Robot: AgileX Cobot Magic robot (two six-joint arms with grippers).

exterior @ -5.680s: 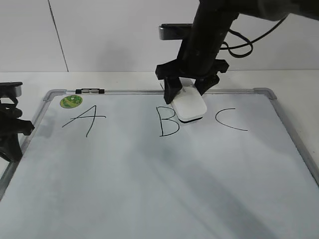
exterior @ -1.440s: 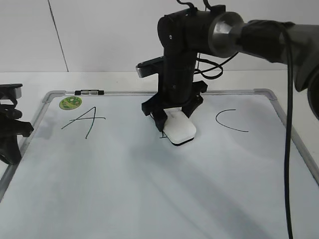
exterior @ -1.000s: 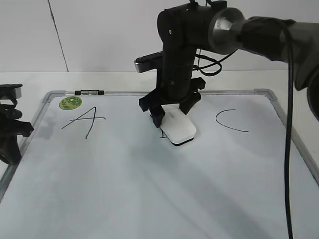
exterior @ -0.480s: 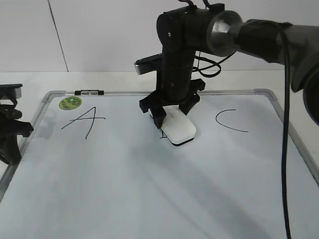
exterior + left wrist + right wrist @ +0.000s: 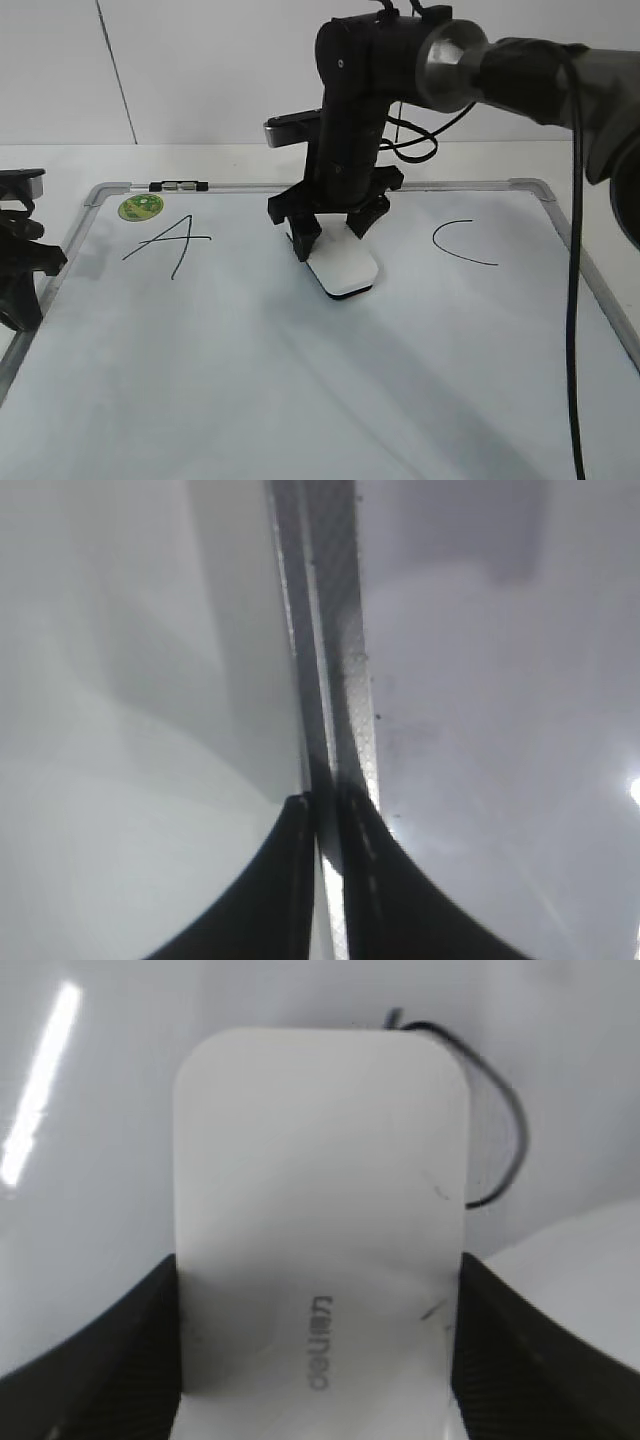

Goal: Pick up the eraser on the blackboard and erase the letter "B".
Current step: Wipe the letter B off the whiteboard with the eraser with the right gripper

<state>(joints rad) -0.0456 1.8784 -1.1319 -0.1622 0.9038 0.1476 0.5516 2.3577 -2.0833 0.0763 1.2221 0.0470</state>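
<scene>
White plastic, rounded corners: the eraser (image 5: pixel 343 269) lies flat on the blackboard (image 5: pixel 300 400), held between the fingers of the right gripper (image 5: pixel 330 232), which close against its two long sides from above. It sits between the letter "A" (image 5: pixel 170 241) and the letter "C" (image 5: pixel 462 243), nearer the top frame rail than the bottom edge, and its lower end points down-board and slightly toward the "C". From the exterior view no stroke of the letter "B" (image 5: pixel 500 1130) shows around the eraser; the block covers that spot. Right wrist view: eraser (image 5: pixel 320 1230) fills the middle, faint grey brand lettering on its top face, a few small dark scuffs near one edge, black fingers (image 5: pixel 90 1360) pressed on both flanks. Just past the eraser's far corner a thin black curved marker line remains on the white surface, touching the eraser's edge at one end and looping out beside it. Round green sticker (image 5: pixel 142 206) sits at the board's upper left corner, above the "A", with a small metal clip (image 5: pixel 180 184) on the top rail next to it. Left gripper (image 5: pixel 18 262) rests off the board's left edge, well apart from the eraser. Left wrist view: two black fingertips (image 5: pixel 300 825) nearly together, only a thin slit between them, holding nothing, poised over the grey frame rail (image 5: pixel 320 630).
</scene>
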